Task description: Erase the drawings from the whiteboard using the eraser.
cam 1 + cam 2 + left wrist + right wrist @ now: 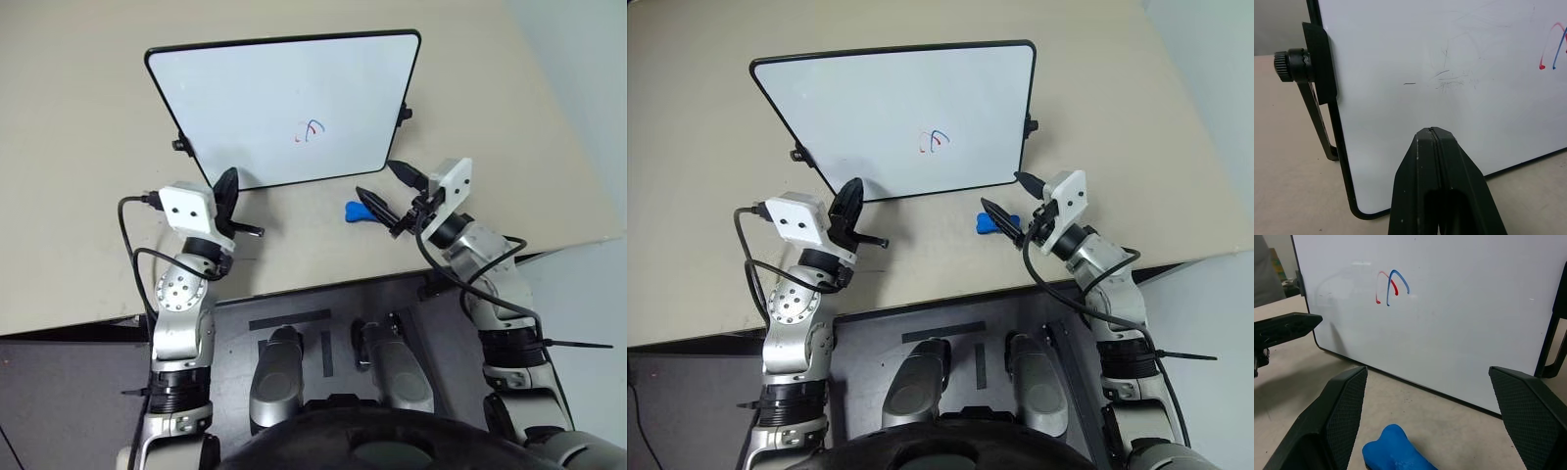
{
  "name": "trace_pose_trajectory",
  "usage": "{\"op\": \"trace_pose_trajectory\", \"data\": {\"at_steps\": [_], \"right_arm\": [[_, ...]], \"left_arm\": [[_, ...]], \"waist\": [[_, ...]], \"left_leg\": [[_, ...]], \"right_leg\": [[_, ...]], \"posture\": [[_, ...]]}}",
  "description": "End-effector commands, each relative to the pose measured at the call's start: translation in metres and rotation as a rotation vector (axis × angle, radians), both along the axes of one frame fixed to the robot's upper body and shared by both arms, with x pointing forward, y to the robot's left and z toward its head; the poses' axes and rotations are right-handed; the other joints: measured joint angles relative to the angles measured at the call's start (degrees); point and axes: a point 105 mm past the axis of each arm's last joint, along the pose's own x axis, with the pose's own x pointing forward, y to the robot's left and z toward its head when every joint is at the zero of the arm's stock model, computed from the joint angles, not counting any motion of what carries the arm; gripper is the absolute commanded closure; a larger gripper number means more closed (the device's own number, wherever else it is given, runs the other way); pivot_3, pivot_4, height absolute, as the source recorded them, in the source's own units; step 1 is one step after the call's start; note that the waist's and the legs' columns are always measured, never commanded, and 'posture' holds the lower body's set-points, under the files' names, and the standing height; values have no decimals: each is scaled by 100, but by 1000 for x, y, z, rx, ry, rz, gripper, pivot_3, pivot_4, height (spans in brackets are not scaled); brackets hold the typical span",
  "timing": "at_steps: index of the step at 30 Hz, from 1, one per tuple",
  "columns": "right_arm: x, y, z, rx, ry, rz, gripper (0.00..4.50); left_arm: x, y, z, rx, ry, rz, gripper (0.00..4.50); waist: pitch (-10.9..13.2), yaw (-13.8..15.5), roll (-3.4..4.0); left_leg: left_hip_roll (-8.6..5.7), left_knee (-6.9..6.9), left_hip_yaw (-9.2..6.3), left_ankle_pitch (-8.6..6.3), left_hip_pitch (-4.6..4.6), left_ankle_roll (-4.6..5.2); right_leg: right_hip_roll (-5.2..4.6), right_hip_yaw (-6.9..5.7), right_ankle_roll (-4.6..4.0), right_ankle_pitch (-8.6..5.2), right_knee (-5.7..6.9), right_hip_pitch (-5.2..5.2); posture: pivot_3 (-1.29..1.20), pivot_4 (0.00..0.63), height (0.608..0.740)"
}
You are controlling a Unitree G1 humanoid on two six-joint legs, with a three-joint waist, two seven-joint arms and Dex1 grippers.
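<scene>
On the beige matte table (78, 117), in your head views, stands the large white rectangular whiteboard (245, 98) with a thin black rim and rounded corners; it leans back on small black side clips. No brand or readable writing is on it, only the drawings (311, 130), a tiny scribble of curved red and blue strokes right of the centre. The small bright blue bone-shaped eraser (359, 211) lies on the table just before the board's lower right corner, below the left finger of your right gripper (386, 197), which holds nothing. Your left gripper (230, 196) is near the lower left corner.

From the left wrist you see its black fingers (1422, 191) pressed together, empty, before the smooth glossy board with faint grey smears.

From the right wrist the ribbed black fingers (1347, 406) stand wide apart, and the soft-looking eraser lies below them, untouched.
</scene>
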Motion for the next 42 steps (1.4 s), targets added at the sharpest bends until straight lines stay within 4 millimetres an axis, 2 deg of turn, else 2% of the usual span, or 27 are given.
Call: {"op": "trace_pose_trajectory", "data": {"at_steps": [1, 10, 12, 16, 22, 27, 36, 39, 42], "right_arm": [[-4, 4, 12, 16, -57, 11, 311], [-12, 12, 10, -51, -64, 75, 311], [-13, 13, 9, -102, -75, 101, 311], [-22, 15, 0, -316, -132, 211, 311], [-32, 15, -10, -413, -105, 340, 311], [-28, 12, -21, -443, -80, 366, 311], [-14, 5, -42, -510, -29, 330, 311], [-11, 3, -43, -500, -19, 321, 311], [-7, 1, -42, -496, -20, 304, 913]], "left_arm": [[2, -6, 13, 0, -43, -29, 4500], [-1, -13, 10, -13, -38, -32, 4500], [-2, -12, 9, -17, -36, -26, 4500], [-3, -12, 6, -27, -33, -12, 4500], [-9, -9, 4, -39, -30, 13, 4500], [-11, -3, 2, -38, -27, 41, 4500], [-11, -6, 1, -47, -34, 51, 4500], [-9, -7, 2, -49, -37, 49, 4500], [-7, -7, 2, -50, -42, 44, 4500]], "waist": [[0, 0, 0], [0, -4, 0], [0, -6, 0], [0, -2, 0], [0, -3, -1], [0, 1, -1], [0, 0, -1], [0, 4, -1], [0, 4, -1]], "left_leg": [[0, 0, 0, 0, 0, 0], [-1, -1, 0, 0, 0, 0], [-1, 2, 1, 0, 0, 0], [-1, 2, 0, 0, 0, 0], [-7, 1, 6, 0, 1, 0], [-9, 2, 7, 0, 8, 0], [-1, 1, 5, 0, 28, 0], [-1, 1, 4, 0, 29, 0], [-1, 1, 4, 0, 31, 0]], "right_leg": [[0, 0, 0, 0, 0, 0], [-1, 0, 1, -1, -1, 0], [-1, 1, 1, -1, -1, 2], [-1, 2, 1, -1, -1, 3], [3, 2, 4, -3, -3, 4], [9, 2, 4, -2, -2, 11], [6, 5, 4, -2, -2, 28], [5, 6, 3, -2, -2, 30], [5, 6, 3, -2, -2, 32]], "posture": [[0, 150, 740], [0, 150, 740], [0, 150, 740], [0, 150, 740], [0, 150, 740], [0, 150, 740], [0, 150, 740], [0, 150, 740], [0, 150, 740]]}}
